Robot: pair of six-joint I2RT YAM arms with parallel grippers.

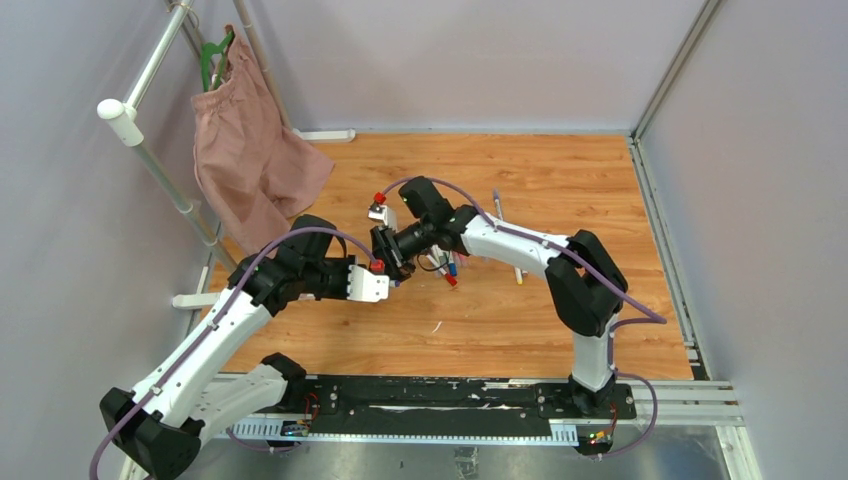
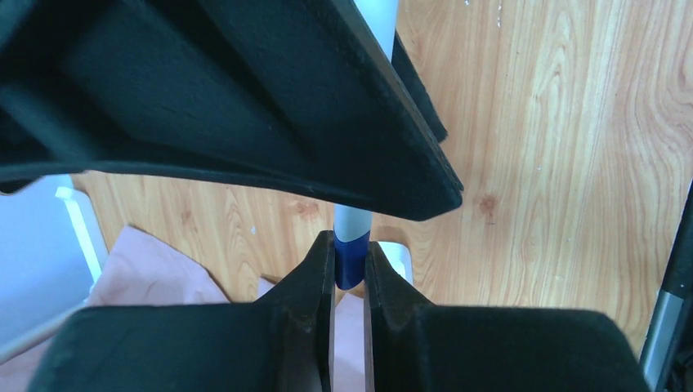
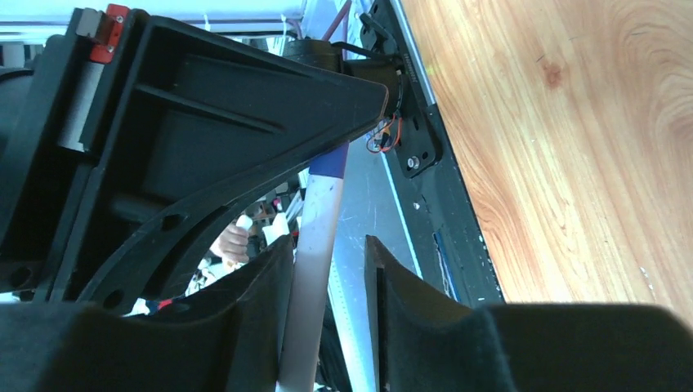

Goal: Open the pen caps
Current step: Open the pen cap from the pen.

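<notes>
Clearly early: the left gripper (image 2: pixel 350 249) pinches a blue cap (image 2: pixel 350 269), not yet off its barrel (image 3: pixel 323 204), above the table (image 1: pixel 560 180); the right gripper (image 3: pixel 327 245) stands open-jawed around that barrel. Other pens (image 1: pixel 447 266) lie just right, seemingly capped.

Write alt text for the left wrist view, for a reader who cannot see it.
The left pincer, seen from its own wrist, is shut on a dark blue plastic pen cap whose pale grey pen barrel rises behind the other arm's black housing overhead. A light wooden table lies beyond.
</notes>
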